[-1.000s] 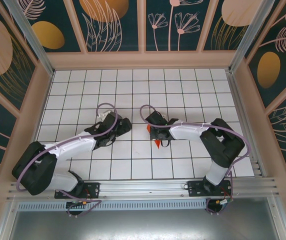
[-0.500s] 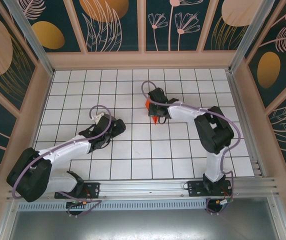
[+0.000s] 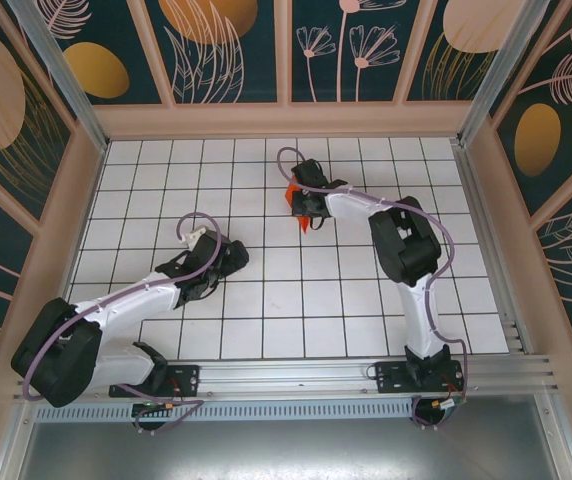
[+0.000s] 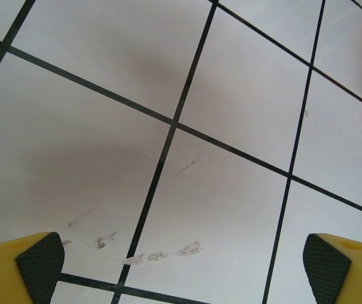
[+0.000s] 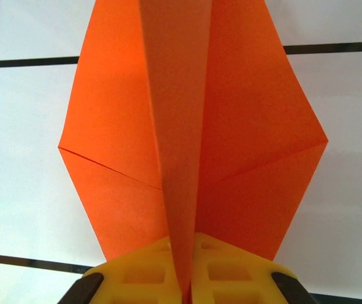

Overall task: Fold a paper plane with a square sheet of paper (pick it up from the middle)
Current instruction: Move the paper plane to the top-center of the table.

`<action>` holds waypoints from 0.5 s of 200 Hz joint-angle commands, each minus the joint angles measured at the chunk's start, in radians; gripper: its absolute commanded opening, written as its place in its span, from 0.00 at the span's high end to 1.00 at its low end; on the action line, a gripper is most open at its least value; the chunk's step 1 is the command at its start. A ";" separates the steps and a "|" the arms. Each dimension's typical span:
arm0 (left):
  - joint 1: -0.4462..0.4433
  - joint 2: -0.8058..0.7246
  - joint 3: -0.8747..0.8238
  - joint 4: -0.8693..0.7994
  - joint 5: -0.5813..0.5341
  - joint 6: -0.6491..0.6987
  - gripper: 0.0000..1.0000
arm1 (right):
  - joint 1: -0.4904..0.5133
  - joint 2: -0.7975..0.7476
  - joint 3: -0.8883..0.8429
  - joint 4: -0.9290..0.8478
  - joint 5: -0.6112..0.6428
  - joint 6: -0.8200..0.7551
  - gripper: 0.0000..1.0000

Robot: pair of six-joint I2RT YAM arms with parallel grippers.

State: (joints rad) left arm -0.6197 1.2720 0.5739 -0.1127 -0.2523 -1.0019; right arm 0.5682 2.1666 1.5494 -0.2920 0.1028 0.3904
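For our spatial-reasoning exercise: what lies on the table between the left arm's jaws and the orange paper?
Nothing but bare white grid tiles: the top view shows that stretch of table between the left jaws and the orange paper.

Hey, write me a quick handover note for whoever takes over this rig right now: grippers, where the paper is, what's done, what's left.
Left gripper: open, empty, over the table, left of centre.
Right gripper: shut on the paper plane, pinching its centre crease, toward the table's far middle.
Done: the sheet is folded, wings spread either side of the crease.
Left: probably set it down and release. Check the folds first.
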 commanded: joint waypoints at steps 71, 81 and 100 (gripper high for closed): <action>0.010 -0.015 -0.002 -0.026 -0.034 0.018 0.01 | -0.007 0.072 0.056 -0.078 -0.020 0.013 0.85; 0.011 -0.017 0.007 -0.038 -0.043 0.022 0.01 | -0.005 0.055 0.073 -0.092 -0.017 0.010 0.83; 0.017 -0.025 0.037 -0.068 -0.070 0.040 0.01 | -0.004 0.002 0.095 -0.115 -0.011 0.012 0.78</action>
State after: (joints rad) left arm -0.6140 1.2716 0.5743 -0.1242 -0.2710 -0.9947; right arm 0.5682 2.2040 1.5936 -0.3313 0.0944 0.3988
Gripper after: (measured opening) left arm 0.986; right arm 0.200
